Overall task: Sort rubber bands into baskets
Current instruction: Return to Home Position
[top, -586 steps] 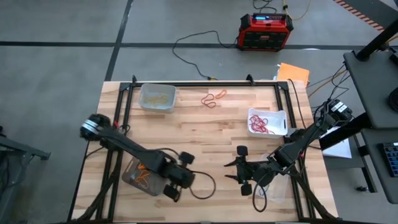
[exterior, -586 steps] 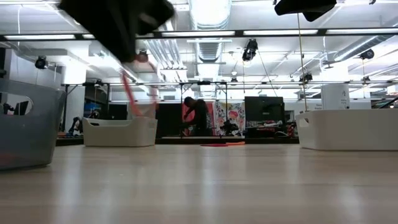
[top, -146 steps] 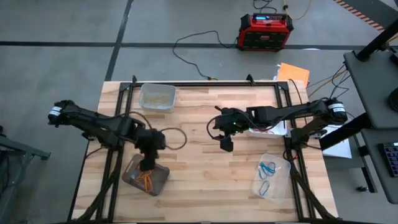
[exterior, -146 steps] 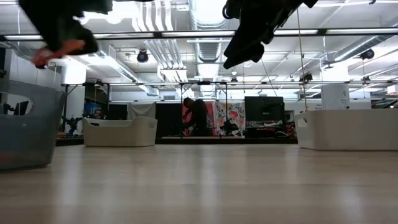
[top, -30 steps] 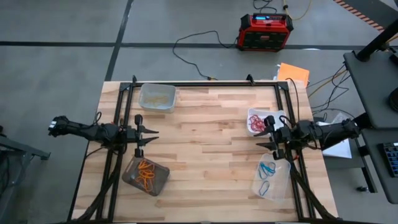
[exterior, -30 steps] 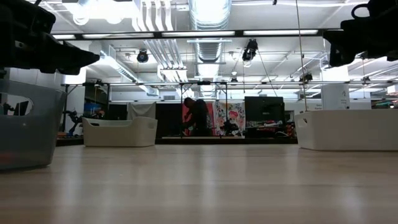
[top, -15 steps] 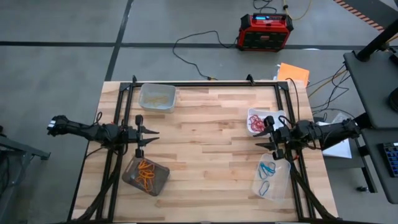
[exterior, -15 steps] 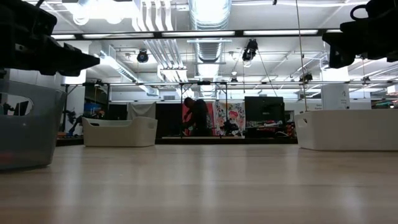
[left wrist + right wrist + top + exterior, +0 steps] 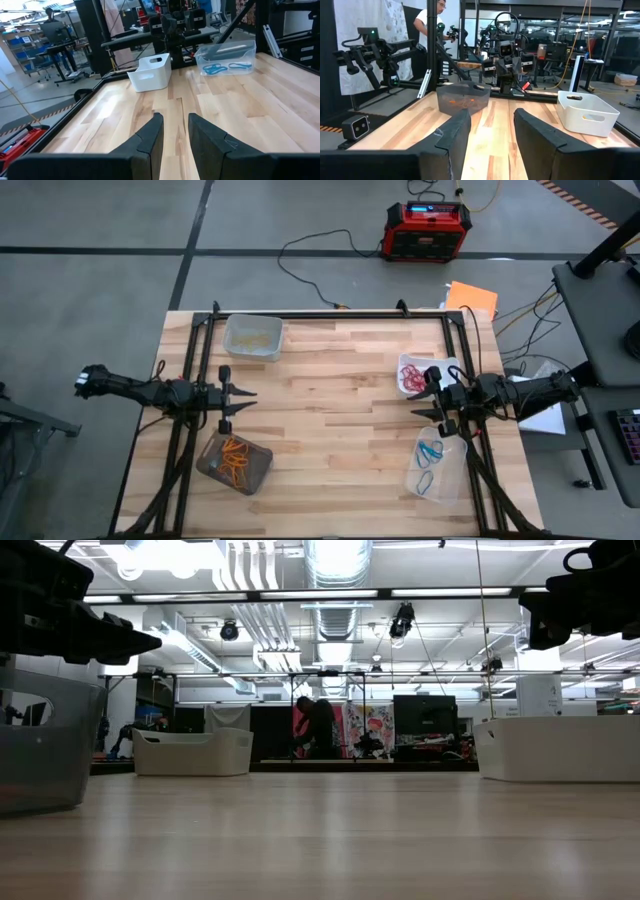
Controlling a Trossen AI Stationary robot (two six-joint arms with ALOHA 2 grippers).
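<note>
The left gripper (image 9: 236, 394) hangs level over the left edge of the table (image 9: 330, 410), fingers spread with a plain gap and nothing between them. That drawn-back pose looks like an arm parked clear of the work. Beside it, toward the near edge, the smoky grey tub (image 9: 258, 470) holds the orange rubber bands (image 9: 234, 454). Toward the far edge, a clear tub (image 9: 253, 356) holds the yellow bands (image 9: 252, 335). Each colour has its own tub, spaced toward the corners, probably so either arm can reach two without crossing the other. On the right side, the white tub (image 9: 452, 363) carries the red bands (image 9: 412, 378). The right gripper (image 9: 426, 398) hovers over that tub's near edge, facing the left arm, its fingers likewise apart and empty. Toward the near edge, a second clear tub (image 9: 455, 480) holds the blue bands (image 9: 430, 452). Every band I can find lies in a tub, so the sorting looks finished. The red-and-black box (image 9: 427, 230) on the floor beyond the table has a small lit panel, but no brand, label or lettering can be read on it or anywhere else.
</note>
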